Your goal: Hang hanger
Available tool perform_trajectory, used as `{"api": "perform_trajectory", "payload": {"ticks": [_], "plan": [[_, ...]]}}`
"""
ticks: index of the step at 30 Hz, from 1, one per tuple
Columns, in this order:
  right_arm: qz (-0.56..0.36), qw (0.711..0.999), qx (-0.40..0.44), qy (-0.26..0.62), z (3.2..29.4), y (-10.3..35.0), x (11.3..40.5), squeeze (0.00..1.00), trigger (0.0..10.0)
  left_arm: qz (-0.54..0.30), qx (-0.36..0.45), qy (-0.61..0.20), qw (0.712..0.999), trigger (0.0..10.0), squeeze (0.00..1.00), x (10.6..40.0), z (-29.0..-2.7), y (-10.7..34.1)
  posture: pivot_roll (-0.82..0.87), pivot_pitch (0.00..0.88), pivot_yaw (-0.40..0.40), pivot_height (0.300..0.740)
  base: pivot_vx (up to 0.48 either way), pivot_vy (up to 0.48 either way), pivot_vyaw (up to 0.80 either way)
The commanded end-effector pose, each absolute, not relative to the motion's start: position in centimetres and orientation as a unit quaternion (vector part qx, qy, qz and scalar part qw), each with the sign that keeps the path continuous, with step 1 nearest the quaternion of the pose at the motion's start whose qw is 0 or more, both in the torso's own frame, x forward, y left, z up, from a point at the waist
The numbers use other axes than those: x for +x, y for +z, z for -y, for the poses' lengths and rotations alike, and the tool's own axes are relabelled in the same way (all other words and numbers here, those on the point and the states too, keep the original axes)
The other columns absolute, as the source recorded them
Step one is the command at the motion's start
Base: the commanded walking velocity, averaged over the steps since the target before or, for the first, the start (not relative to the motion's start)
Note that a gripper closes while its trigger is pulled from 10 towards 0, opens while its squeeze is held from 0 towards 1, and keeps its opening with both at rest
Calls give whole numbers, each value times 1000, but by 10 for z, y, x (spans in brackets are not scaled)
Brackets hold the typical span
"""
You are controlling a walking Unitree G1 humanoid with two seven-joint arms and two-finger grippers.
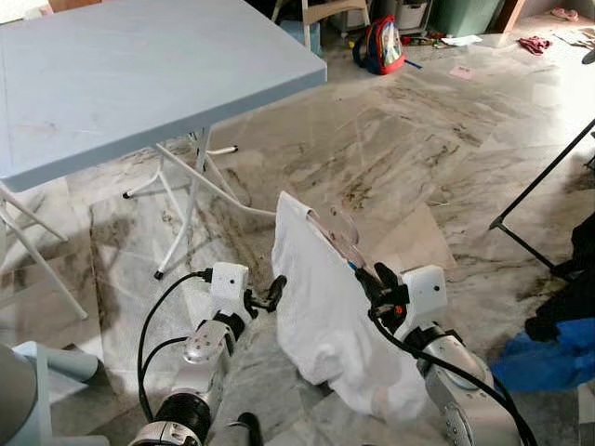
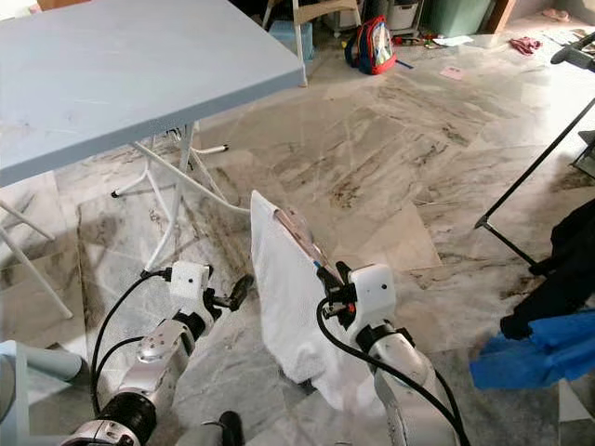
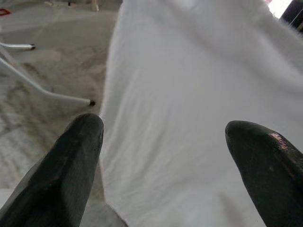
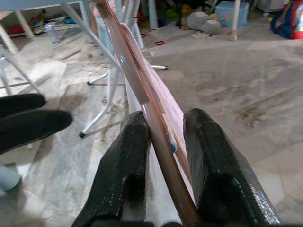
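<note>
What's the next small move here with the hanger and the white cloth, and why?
Probably bring the left tool up to the hanger's far end and the cloth's top edge. The right tool is shut on the clear hanger, the white cloth drapes from it, and the left tool is open beside the cloth, gripping nothing. The grey table ahead offers no rail.

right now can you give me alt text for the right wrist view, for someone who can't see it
The right gripper is shut on a clear pinkish hanger draped with a white cloth, seen edge-on and running away from the camera. Behind it are a marble floor, white table legs and household clutter.
</note>
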State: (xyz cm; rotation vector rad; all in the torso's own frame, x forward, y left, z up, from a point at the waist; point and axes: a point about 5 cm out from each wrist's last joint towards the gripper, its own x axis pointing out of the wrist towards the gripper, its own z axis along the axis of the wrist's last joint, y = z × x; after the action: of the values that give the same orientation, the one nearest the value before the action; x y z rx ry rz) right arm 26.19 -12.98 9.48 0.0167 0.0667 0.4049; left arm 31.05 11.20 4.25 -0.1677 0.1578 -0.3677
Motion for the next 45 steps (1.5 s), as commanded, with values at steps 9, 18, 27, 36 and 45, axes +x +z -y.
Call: {"api": "perform_trajectory", "payload": {"ticks": [9, 18, 27, 36, 45], "plan": [[3, 979, 4, 204, 130, 110, 263, 0, 10000, -27, -197, -225, 954, 10000, 357, 325, -85, 80, -75, 198, 3, 740, 0, 0, 0], [2, 978, 3, 207, 126, 109, 261, 0, 10000, -37, -217, -235, 947, 10000, 1000, 325, -81, 81, -77, 205, 13, 740, 0, 0, 0], [0, 970, 9, 244, 122, 112, 251, 0, 10000, -36, -208, -207, 955, 10000, 0, 333, -87, 86, -83, 207, 23, 740, 0, 0, 0], [-6, 960, 7, 281, 120, 114, 244, 0, 10000, -40, -194, -201, 959, 10000, 0, 338, -89, 86, -94, 205, 23, 740, 0, 0, 0], [-8, 955, 8, 295, 118, 115, 241, 0, 10000, -43, -189, -195, 961, 0, 0, 342, -88, 87, -100, 200, 24, 740, 0, 0, 0]]}}
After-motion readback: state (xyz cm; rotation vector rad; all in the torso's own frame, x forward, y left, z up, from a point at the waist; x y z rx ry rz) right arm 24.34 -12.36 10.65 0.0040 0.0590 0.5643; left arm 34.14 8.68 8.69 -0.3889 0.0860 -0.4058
